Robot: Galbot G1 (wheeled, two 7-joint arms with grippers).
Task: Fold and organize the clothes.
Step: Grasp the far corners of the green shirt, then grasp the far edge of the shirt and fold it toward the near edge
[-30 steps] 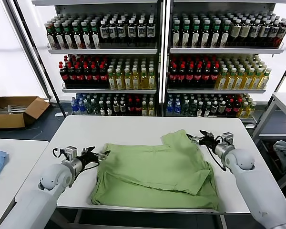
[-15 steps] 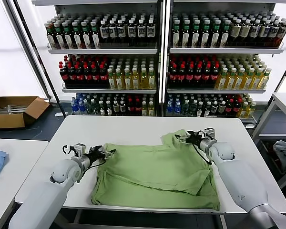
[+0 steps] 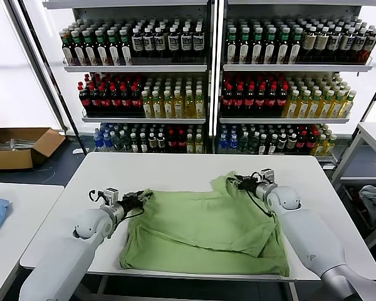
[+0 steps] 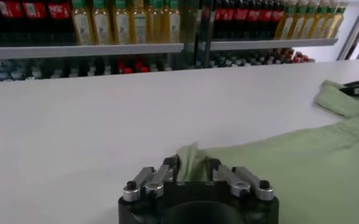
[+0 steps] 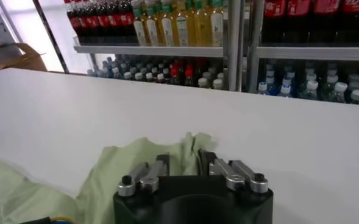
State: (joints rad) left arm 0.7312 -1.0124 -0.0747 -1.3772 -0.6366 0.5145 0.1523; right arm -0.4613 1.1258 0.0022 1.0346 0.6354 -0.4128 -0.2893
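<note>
On the white rectangular table [image 3: 175,166], toward its front half, lies the light green, soft-fabric polo shirt [image 3: 207,229], spread mostly flat with one side folded over and a sleeve rumpled at the far right corner. At its far left corner the left gripper [image 3: 140,198] pinches a raised tuft of the green cloth between its fingers [image 4: 170,165]. At the far right corner the right gripper [image 3: 236,182] has its fingers [image 5: 161,163] pressed onto a bunched fold of the sleeve. Behind the table stand metal shelves of bottled drinks [image 3: 194,69]; a brown cardboard box [image 3: 15,145] sits on the floor to the left.
</note>
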